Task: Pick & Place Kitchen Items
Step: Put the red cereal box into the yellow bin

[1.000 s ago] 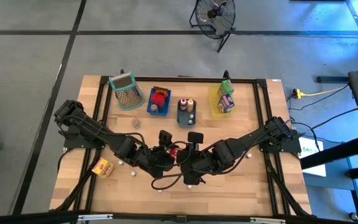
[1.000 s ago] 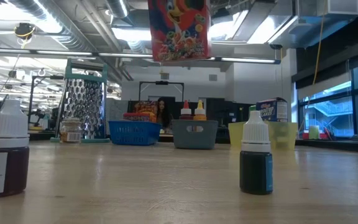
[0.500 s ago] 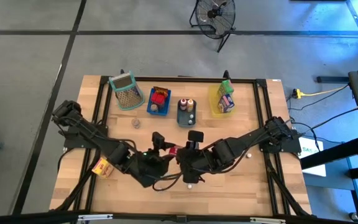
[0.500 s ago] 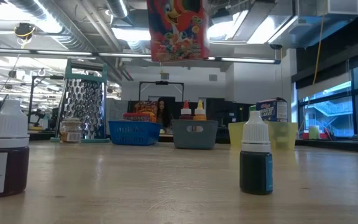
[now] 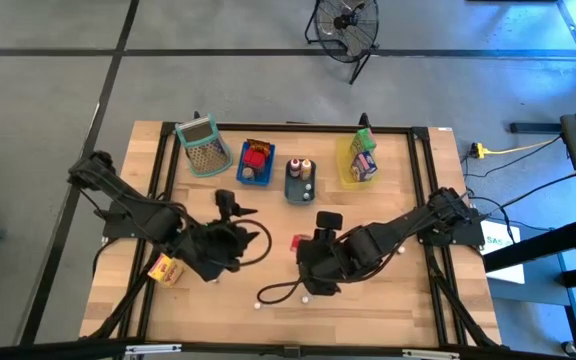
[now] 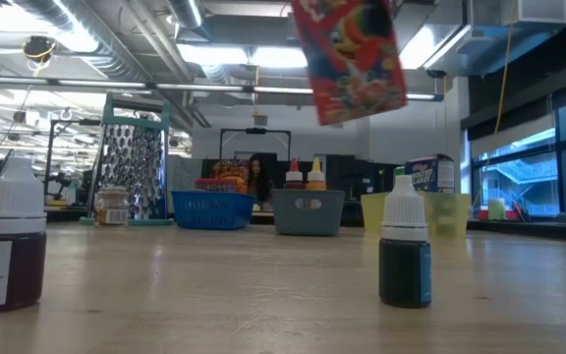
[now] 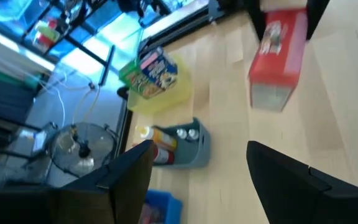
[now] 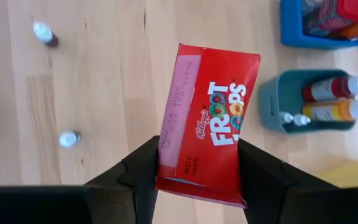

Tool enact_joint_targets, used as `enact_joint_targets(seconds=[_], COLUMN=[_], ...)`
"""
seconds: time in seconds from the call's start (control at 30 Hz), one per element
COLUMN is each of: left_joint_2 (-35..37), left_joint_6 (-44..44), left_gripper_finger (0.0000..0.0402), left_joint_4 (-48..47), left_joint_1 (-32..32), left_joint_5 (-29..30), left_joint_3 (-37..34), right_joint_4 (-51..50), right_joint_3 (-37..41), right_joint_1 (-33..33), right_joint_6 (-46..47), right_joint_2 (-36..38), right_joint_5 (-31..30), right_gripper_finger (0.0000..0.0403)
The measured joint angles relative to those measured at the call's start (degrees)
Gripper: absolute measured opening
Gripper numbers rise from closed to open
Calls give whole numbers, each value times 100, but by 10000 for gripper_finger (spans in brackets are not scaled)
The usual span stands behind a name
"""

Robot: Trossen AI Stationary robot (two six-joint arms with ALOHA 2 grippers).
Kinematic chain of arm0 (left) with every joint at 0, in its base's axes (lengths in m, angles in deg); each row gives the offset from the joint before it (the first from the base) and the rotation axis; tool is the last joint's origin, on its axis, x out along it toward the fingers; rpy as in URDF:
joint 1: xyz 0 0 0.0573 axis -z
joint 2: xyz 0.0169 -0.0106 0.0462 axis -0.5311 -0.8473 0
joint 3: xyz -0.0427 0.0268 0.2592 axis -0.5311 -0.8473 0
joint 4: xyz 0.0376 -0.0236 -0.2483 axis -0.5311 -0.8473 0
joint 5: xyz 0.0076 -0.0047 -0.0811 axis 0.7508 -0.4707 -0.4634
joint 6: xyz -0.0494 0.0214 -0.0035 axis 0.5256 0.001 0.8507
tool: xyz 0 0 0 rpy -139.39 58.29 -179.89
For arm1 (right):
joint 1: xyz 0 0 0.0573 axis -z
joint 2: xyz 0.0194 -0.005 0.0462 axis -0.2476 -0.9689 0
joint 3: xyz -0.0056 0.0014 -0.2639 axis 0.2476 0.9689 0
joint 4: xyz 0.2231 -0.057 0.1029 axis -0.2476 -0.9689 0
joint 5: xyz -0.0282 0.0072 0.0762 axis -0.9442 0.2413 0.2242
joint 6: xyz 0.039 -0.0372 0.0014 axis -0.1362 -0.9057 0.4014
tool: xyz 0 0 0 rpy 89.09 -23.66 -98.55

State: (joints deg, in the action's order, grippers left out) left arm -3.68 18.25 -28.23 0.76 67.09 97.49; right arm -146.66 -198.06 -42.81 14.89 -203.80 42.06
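My right gripper (image 8: pixel 197 150) is shut on a red Froot Loops carton (image 8: pixel 209 140), held above the table's middle (image 5: pixel 297 242) and high in the low view (image 6: pixel 349 59). My left gripper (image 7: pixel 194 168) is open and empty and stands left of the carton (image 5: pixel 238 235). The left wrist view shows the carton (image 7: pixel 278 53) ahead of it. A yellow-orange carton (image 5: pixel 165 268) lies flat near the left edge. Small white-capped bottles (image 5: pixel 306 297) stand on the wood; two of them show close in the low view (image 6: pixel 404 251). My right gripper pinches the red carton between its two fingers (image 8: pixel 143 171) at the carton's end nearest the wrist (image 8: pixel 194 182), one finger on each broad side. The fingers come from above, pointing down. The carton hangs below them, tilted and lifted clear of the table.
Along the far edge stand a metal grater (image 5: pixel 201 146), a blue tray (image 5: pixel 256 163), a grey tray with sauce bottles (image 5: pixel 299 180) and a yellow tray with cartons (image 5: pixel 360 160). A small jar (image 5: pixel 218 198) sits near the grater. Bare wood lies at the near edge.
Both grippers met at the red carton a second ago. My left gripper has since drawn back from it toward the table's left edge. The carton stays with my right gripper, has shifted a little toward the right and has tipped from upright to tilted.
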Motion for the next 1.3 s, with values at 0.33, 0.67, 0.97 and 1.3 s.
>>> enact_joint_targets(seconds=[0.33, 0.67, 0.97, 1.3], left_joint_2=[36, 34, 29, 27], left_joint_6=[565, 1375, 2104, 2196], left_gripper_finger=[254, 254, 254, 254], left_joint_4=[-695, -1478, -2115, -2135], left_joint_1=[-5, -185, -451, -483], left_joint_5=[-37, 175, 175, 140], left_joint_3=[0, 0, -2, -262], right_joint_4=[-1050, -1010, -1009, -1009], right_joint_3=[-4, -6, -9, -9], right_joint_1=[25, 283, 909, 2377], right_joint_6=[590, 590, 752, 1421], right_joint_2=[239, 946, 1874, 2406], right_joint_5=[-612, -1015, -1956, -2015], right_gripper_finger=[179, 179, 179, 179])
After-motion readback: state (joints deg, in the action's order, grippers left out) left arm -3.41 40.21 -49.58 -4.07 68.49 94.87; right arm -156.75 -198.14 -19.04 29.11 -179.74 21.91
